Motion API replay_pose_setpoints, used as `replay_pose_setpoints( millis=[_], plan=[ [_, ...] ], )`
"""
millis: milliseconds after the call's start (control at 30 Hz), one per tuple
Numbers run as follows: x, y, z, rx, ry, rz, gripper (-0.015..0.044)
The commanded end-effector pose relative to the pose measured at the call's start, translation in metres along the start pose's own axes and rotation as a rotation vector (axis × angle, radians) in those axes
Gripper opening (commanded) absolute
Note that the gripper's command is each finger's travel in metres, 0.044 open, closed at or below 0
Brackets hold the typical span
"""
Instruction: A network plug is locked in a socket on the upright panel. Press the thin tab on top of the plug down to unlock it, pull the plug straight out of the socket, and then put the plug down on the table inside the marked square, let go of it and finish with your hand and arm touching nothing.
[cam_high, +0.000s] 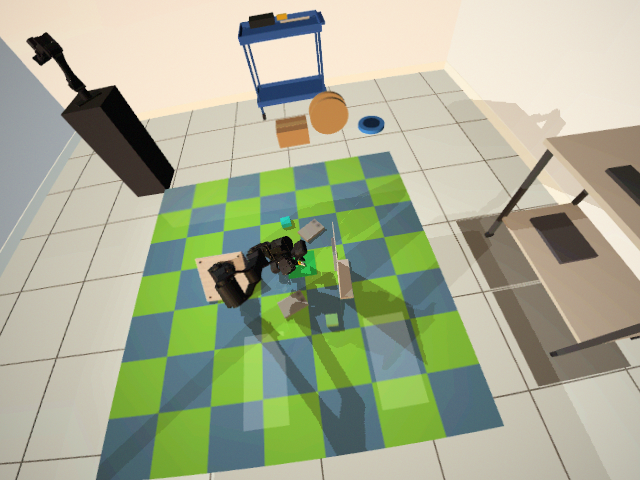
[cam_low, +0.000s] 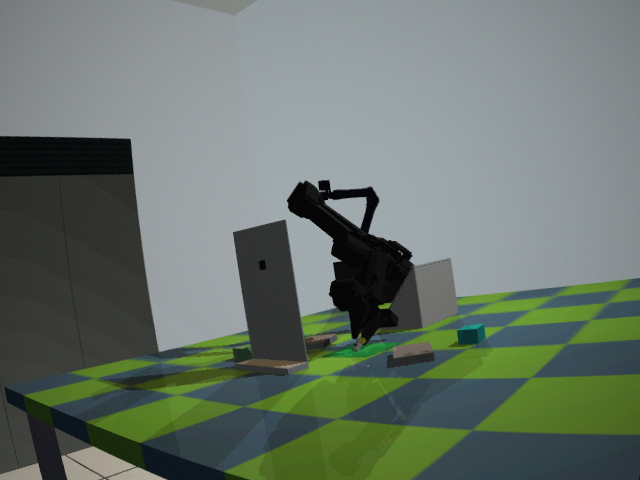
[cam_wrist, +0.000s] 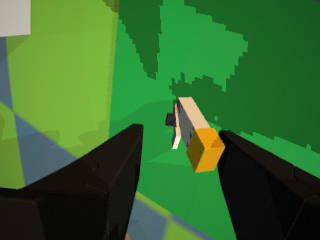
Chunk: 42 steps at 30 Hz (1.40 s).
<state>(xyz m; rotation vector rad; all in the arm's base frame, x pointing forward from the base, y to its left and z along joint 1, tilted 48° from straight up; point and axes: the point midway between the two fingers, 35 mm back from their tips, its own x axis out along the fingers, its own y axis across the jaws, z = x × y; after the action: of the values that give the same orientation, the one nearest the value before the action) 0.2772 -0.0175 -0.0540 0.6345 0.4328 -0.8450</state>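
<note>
The network plug (cam_wrist: 194, 114) (cam_low: 358, 345) has an orange back end and a thin pale tab along its left side in the wrist view. It is low over or on the green marked square (cam_high: 310, 270) (cam_low: 385, 348) (cam_wrist: 131, 107); which of the two is hard to tell. My gripper (cam_high: 298, 262) (cam_low: 358, 339) (cam_wrist: 180, 138) points down and is partly open around the plug. There is a gap at the left finger; the orange end is close to or touching the right finger. The upright panel (cam_high: 333, 248) (cam_low: 268, 310) shows a dark opening, with no plug in it.
Two flat grey-brown blocks (cam_high: 311, 230) (cam_high: 293, 305) lie on either side of the square. A teal cube (cam_high: 286, 222) (cam_low: 470, 334) and a pale green cube (cam_high: 331, 320) (cam_low: 242, 353) lie farther out. The panel's base (cam_high: 344, 280) (cam_low: 273, 366) is beyond the square.
</note>
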Motion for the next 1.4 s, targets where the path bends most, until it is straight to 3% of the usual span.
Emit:
replay_pose_setpoints(
  millis=[0,1367],
  plan=[
    [-0.004,0.001,0.000,0.006,-0.001,0.001,0.0156],
    [-0.038,0.012,-0.006,0.003,0.009,-0.003,0.0156]
  ],
)
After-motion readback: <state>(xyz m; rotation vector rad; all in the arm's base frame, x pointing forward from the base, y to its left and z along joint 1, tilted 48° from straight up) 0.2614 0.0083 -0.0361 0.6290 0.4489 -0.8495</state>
